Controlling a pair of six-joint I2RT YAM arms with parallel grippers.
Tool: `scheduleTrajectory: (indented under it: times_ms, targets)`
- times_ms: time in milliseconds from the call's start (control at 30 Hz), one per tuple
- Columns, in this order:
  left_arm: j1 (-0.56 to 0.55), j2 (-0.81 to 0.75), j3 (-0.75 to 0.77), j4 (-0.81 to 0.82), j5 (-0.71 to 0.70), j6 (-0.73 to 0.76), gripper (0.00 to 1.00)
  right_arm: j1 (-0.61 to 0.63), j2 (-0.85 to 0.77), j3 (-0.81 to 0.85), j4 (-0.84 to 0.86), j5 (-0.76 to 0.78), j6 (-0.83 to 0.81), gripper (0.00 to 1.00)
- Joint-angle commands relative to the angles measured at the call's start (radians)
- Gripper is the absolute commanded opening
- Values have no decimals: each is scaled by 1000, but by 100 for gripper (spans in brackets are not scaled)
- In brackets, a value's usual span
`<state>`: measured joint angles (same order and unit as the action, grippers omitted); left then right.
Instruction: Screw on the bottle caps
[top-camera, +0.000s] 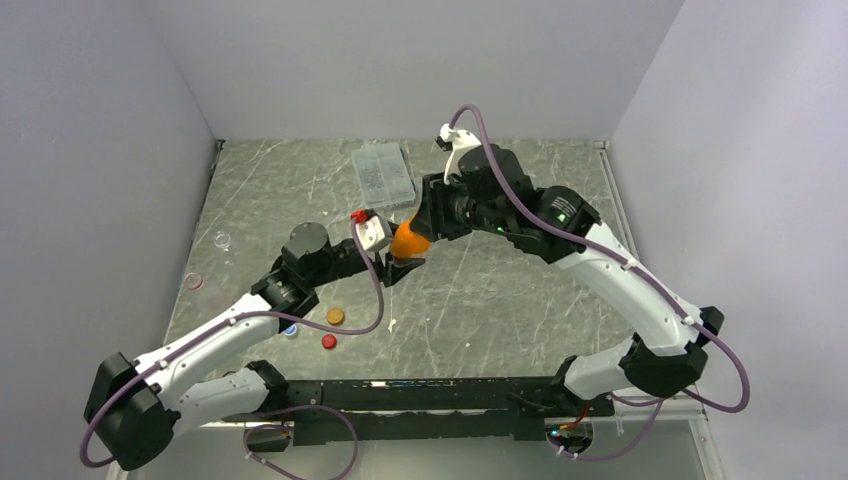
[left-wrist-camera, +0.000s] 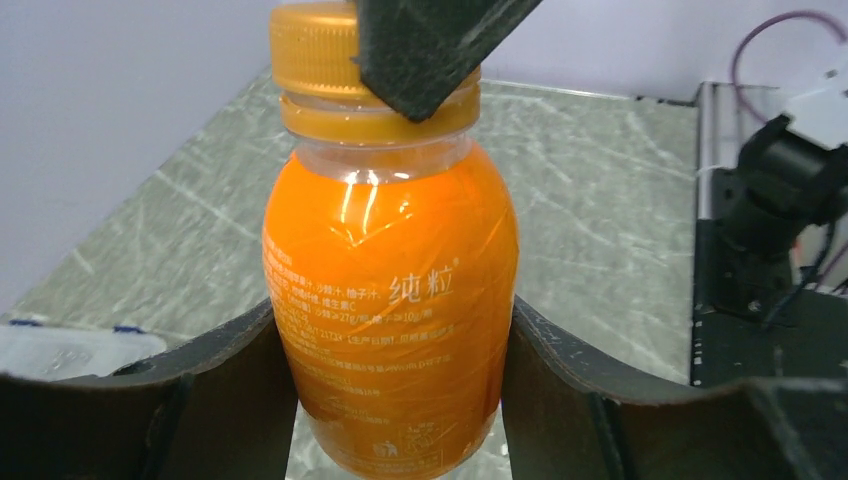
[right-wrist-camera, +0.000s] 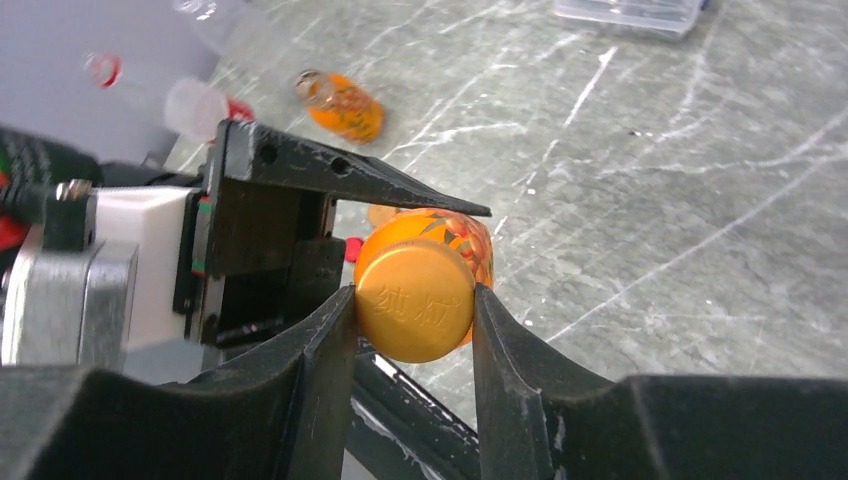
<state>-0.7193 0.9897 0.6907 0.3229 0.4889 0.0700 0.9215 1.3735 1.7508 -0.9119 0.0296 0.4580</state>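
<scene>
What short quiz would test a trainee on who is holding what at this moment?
1. True or false: the left tool grips the orange bottle around its body.
2. Pick one: the right tool is closed on A) the orange cap sitting on that bottle's neck, B) the compartment box, C) nothing.
3. Short answer: in the top view, what colour is the loose cap lying nearest the red cap?

Key: 1 true; 2 A; 3 orange.
</scene>
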Motion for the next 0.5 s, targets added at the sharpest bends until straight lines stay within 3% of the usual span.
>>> scheduleTrajectory:
  times_ms: [0,100,167,233,367,433,467]
  targets:
    - [-25,31,103,180,-125,132,0,17,84,27,-63,86,182,17]
    - [-47,59,102,191,-172,158,0,17,110,44,-75,119,192,20]
    - [-58,68,92,199,-184,164,0,17,111,49,-70,130,192,27]
    - [-60,72,76,199,-176,149,0,17,93,54,-62,139,178,44]
    - [-59,53,18,173,-120,64,0,17,9,57,-17,137,85,87]
    - [-60,36,-23,177,-72,16,0,17,-42,38,18,95,4,98]
    - [-59,29,-44,174,-35,-7,0,17,-72,20,37,70,-38,99]
